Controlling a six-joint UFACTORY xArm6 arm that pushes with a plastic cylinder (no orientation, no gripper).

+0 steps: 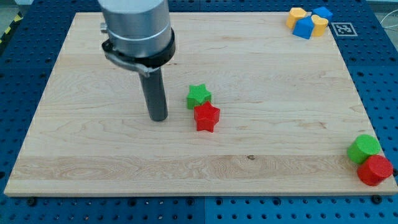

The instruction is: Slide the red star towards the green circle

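Wooden board [93,155] on a blue perforated table [379,74], seen from the near side. Dark rod hanging from a grey cylindrical arm end [137,28] over the board's left half, my tip [158,118] resting on the wood. No jaws on this rod, so nothing opened or closed and nothing held. Red star [206,117] near the board's centre, just right of my tip with a small gap of bare wood between. Green star [199,96] touching the red star on its far-left side. Green circle [364,149] far off at the near right corner, well apart from the red star, pressed against a red rounded block [375,170] at the board's edge. Far right corner: tight cluster of two yellow blocks [296,15] [319,25] and two blue blocks [304,28] [323,12], shapes unclear, beside a black-and-white marker tag [344,28].
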